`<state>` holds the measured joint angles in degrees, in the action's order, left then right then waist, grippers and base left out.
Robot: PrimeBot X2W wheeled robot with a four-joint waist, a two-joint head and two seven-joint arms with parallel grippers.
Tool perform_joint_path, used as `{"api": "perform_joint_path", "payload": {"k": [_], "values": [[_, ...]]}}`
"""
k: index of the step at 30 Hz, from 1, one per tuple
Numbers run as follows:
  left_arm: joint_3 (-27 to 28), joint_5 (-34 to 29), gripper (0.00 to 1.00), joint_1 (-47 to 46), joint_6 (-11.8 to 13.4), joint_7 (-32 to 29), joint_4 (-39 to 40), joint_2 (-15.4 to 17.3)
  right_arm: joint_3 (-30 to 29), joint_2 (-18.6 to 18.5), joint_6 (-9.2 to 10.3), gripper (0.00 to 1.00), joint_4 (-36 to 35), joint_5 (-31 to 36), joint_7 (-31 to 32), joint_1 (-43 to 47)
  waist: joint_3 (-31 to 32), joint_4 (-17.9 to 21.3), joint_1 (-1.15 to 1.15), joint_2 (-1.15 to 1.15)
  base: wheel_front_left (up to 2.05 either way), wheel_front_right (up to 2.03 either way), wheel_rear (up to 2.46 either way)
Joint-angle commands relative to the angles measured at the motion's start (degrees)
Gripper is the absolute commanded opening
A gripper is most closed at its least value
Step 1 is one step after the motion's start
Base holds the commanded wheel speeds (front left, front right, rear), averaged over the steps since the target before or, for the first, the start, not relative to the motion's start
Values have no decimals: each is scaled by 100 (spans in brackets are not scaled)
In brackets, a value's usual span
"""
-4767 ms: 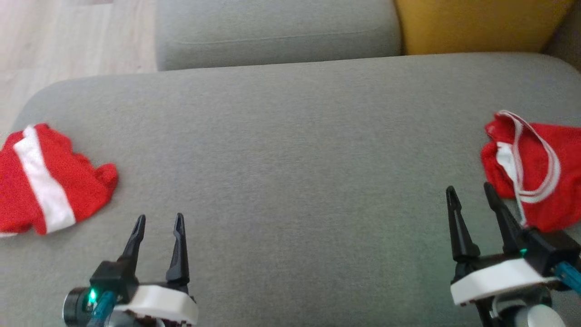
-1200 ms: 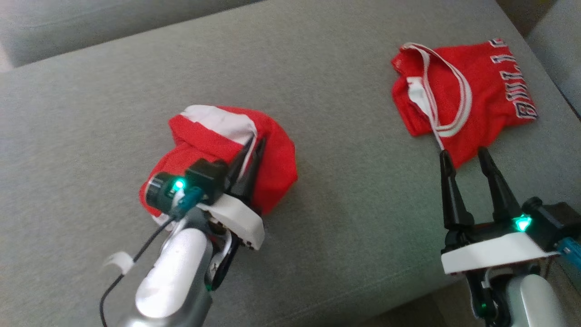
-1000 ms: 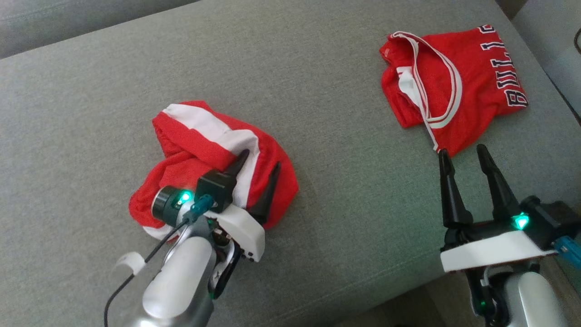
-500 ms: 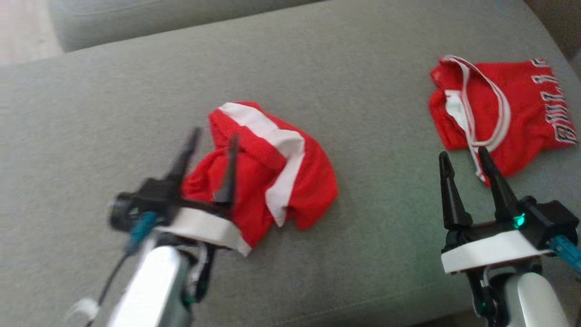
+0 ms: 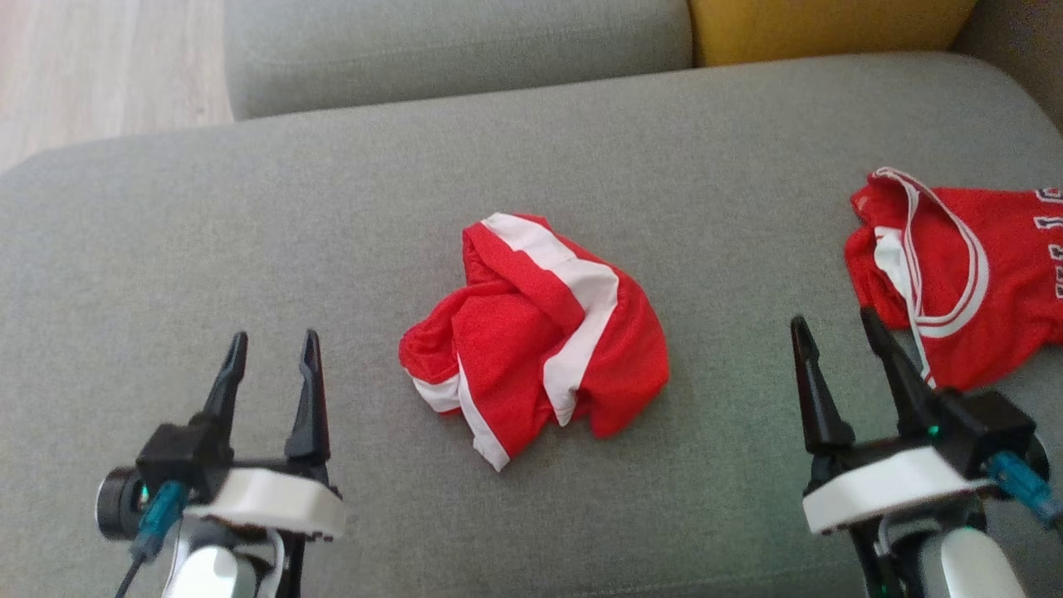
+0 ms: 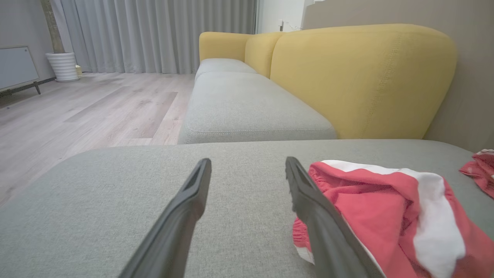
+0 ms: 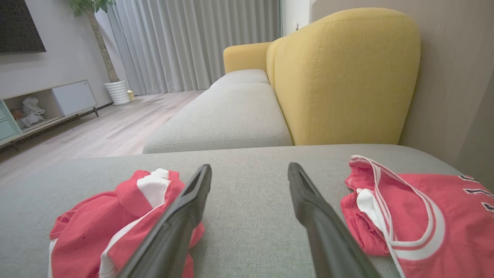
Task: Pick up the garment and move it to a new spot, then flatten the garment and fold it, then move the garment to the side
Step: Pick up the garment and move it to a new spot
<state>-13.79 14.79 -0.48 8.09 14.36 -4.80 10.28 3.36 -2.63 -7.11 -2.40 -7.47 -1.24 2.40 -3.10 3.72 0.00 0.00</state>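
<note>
A red garment (image 5: pixel 536 332) with white stripes lies crumpled in a heap at the middle of a grey sofa seat (image 5: pixel 249 208). It may be a pair of shorts, but the folds hide its shape. The left hand (image 5: pixel 274 339) is at the near left, apart from the garment, its two dark fingers spread and empty. The right hand (image 5: pixel 833 318) is at the near right, fingers likewise spread and holding nothing. Just beyond its fingertips, at the seat's right edge, lies a red jersey (image 5: pixel 972 282) with white trim and dark lettering cut off by the frame. In the left wrist view the garment lies to the right of that hand's fingers. Behind the seat are another grey cushion (image 5: pixel 457 50) and a yellow backrest (image 5: pixel 830 29), with pale wood floor (image 5: pixel 100 75) at the far left.
</note>
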Motion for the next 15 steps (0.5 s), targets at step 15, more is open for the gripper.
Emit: {"api": "perform_joint_path", "payload": {"k": [15], "values": [[127,-29,100,567,178,-146,713,228,69,-25,-37,100,-546,177,197,383,361,-47,0,0,0,0,0]]}}
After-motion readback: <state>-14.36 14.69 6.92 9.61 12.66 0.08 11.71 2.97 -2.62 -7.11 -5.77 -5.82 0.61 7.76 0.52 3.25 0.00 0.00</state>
